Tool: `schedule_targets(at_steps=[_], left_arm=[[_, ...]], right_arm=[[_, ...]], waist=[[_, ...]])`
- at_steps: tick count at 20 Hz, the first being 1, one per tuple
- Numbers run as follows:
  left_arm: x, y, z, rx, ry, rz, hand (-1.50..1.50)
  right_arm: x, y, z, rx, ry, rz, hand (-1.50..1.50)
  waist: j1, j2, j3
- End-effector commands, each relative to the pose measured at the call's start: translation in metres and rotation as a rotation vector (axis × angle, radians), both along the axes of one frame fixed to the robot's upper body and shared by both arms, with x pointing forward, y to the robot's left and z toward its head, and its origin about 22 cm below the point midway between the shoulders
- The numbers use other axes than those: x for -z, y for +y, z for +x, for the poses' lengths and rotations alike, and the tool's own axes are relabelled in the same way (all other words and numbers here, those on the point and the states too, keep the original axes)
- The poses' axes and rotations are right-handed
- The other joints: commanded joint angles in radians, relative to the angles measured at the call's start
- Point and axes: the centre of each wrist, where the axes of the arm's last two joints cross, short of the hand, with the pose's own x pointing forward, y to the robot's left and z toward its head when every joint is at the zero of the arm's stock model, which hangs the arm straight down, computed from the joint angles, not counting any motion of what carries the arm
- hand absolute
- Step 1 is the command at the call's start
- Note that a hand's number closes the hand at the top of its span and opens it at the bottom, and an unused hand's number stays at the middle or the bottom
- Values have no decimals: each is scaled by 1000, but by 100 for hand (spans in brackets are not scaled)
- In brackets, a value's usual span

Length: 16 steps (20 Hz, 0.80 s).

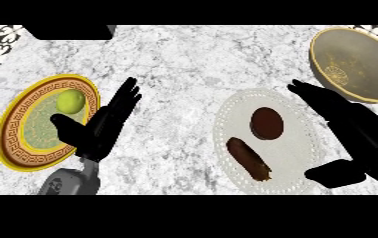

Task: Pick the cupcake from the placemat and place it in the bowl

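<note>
— Marble counter [184,57], grey-veined, fills the view. What's the right hand [339,127] up to?

— It hangs at the right edge of the lacy white placemat [295,107], fingers straight and apart from the thumb, holding nothing. Just off its fingers sits the cupcake [266,122], a round dark-brown disc from above, untouched on the mat.

— And that long brown thing next to it?

— An éclair-shaped pastry [247,158], lying just below-left of the cupcake on the same mat. Not our target.

— Where's the bowl?

— The tan bowl [348,64] is up at the top right, beyond the right hand.

— So which step is this?

— I'd call it the approach: nothing grasped yet. Next, the hand needs to slide left over the cupcake and close round it without nudging the pastry.

— Left hand?

— The left hand [103,122] rests open beside a gold-rimmed plate [22,127] carrying a yellow-green fruit [71,101].
</note>
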Motion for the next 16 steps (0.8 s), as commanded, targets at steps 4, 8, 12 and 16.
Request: schedule_targets(at_steps=[4, 8, 12, 16], left_arm=[[-2, 5, -8, 33, -12, 7, 0], [-6, -12, -15, 19, -7, -8, 0], [-5, -4, 6, -8, 6, -5, 0], [-4, -6, -6, 8, -2, 5, 0]], right_arm=[[-1, 51, 22, 94, 203, -99, -150], [-1, 57, 35, 161, 263, -173, -150], [20, 68, 38, 198, 315, -194, -150], [18, 71, 45, 205, 361, -269, -150]], waist=[[22, 5, 2], [13, 3, 3], [4, 5, 3], [7, 4, 3]])
